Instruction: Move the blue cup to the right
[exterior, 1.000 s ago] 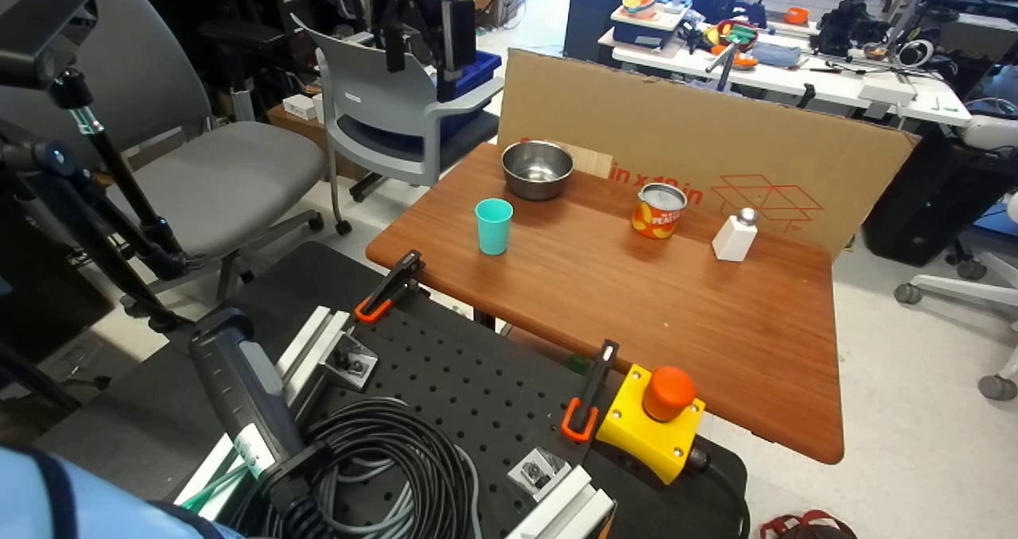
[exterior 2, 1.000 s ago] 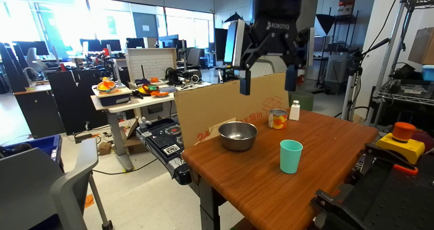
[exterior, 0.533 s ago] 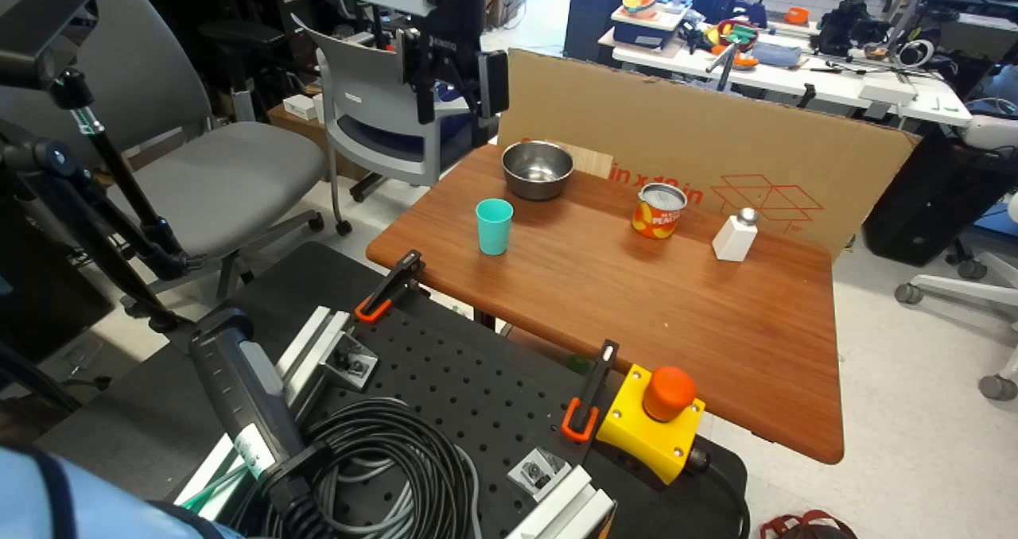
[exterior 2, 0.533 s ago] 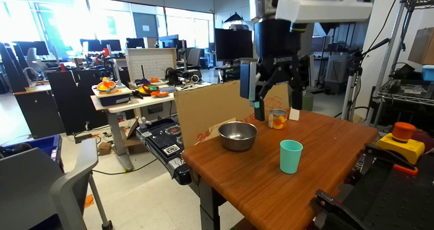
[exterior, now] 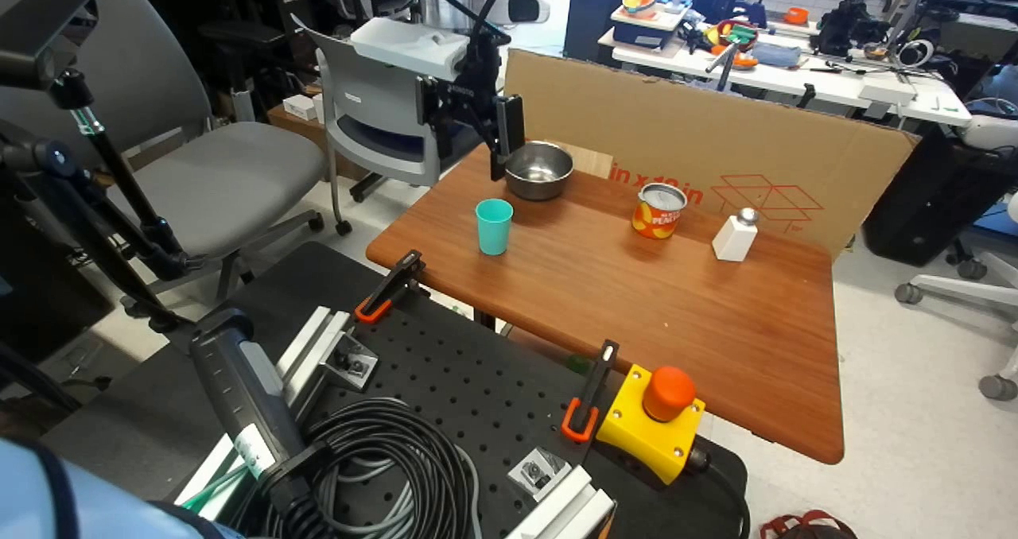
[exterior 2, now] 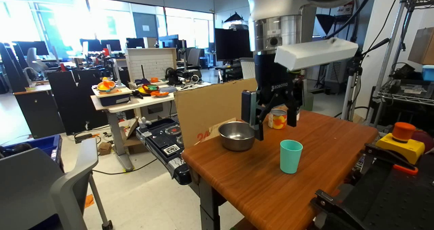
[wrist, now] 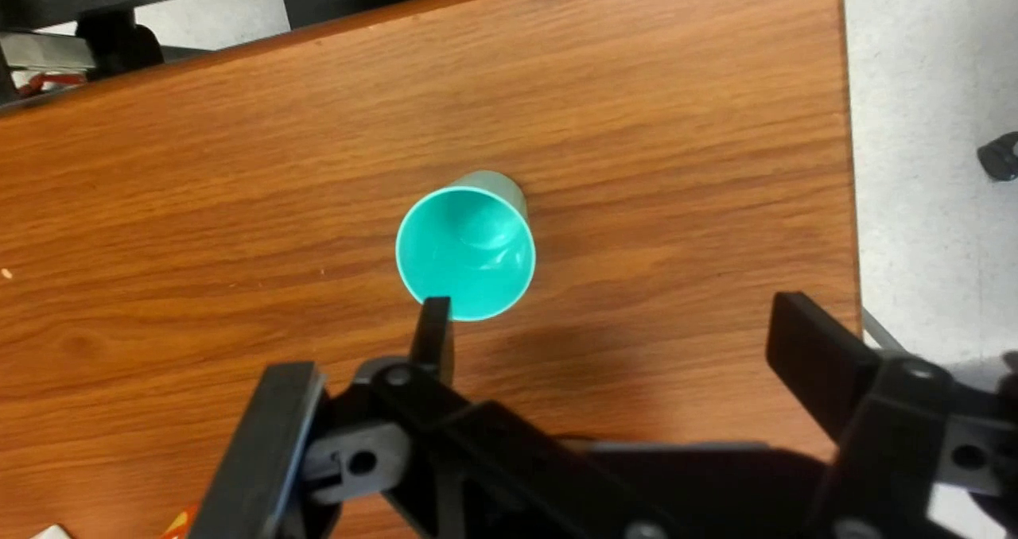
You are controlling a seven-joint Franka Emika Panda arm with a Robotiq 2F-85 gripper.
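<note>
The blue cup (exterior: 494, 227) is a small teal tumbler standing upright on the wooden table (exterior: 676, 324). It also shows in an exterior view (exterior 2: 290, 157) and, from above with its open mouth visible, in the wrist view (wrist: 469, 253). My gripper (exterior: 471, 157) is open and empty, pointing down above the table near the metal bowl. In an exterior view the gripper (exterior 2: 275, 126) is higher than the cup and apart from it. In the wrist view the gripper (wrist: 612, 316) has its left fingertip overlapping the cup's lower rim; the cup lies mostly outside the finger gap.
A metal bowl (exterior: 538, 173) stands near the cup. An orange can (exterior: 658, 211) and a small white bottle (exterior: 735, 237) stand farther along the table. A cardboard sheet (exterior: 700, 141) borders one side. Clamps and a yellow emergency stop (exterior: 652, 428) sit along the opposite edge.
My gripper has come down toward the table and moved closer to the bowl and cup, staying open. The cup, bowl, can and bottle have not moved.
</note>
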